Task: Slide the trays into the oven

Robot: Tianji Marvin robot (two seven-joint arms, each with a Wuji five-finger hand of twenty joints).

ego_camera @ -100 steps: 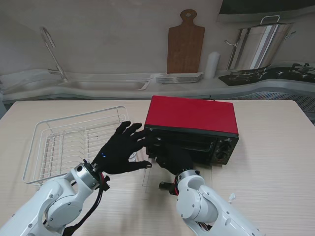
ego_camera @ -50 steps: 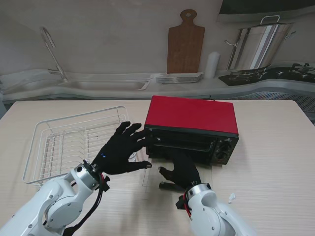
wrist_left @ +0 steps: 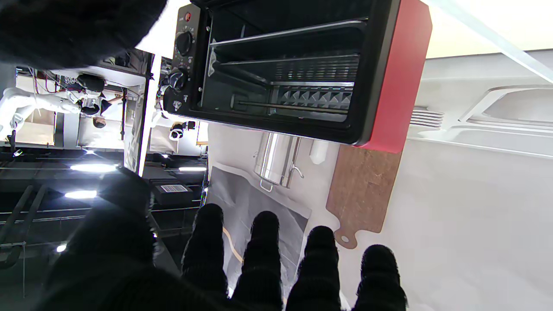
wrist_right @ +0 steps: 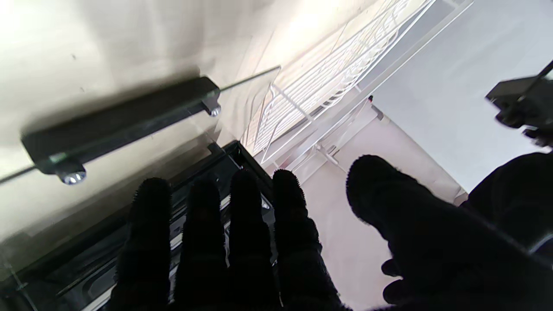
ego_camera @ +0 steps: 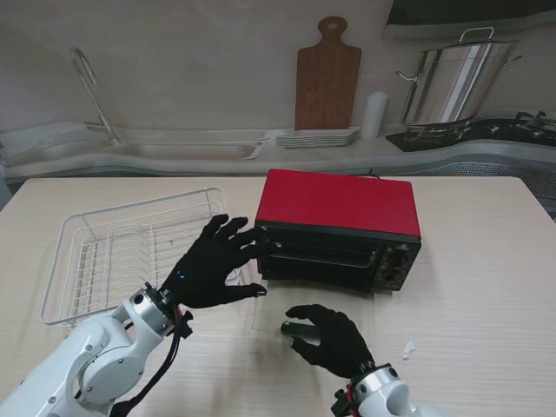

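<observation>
Both trays (wrist_left: 285, 43) sit inside the red oven (ego_camera: 337, 228), just past the left hand (ego_camera: 213, 263) fingers. Both hands are spread wide, holding nothing. The glass door (wrist_right: 129, 129) lies open under the right hand (ego_camera: 330, 337); a bump could crack it.

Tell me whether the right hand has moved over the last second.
Yes. The right hand has drawn back toward me, away from the red oven, and now hovers open over the lowered glass door.

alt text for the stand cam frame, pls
A red toaster oven sits mid-table with its glass door folded down toward me. The left hand spreads open at its left front corner; the right hand hovers open over the door, white dish rack left.
</observation>
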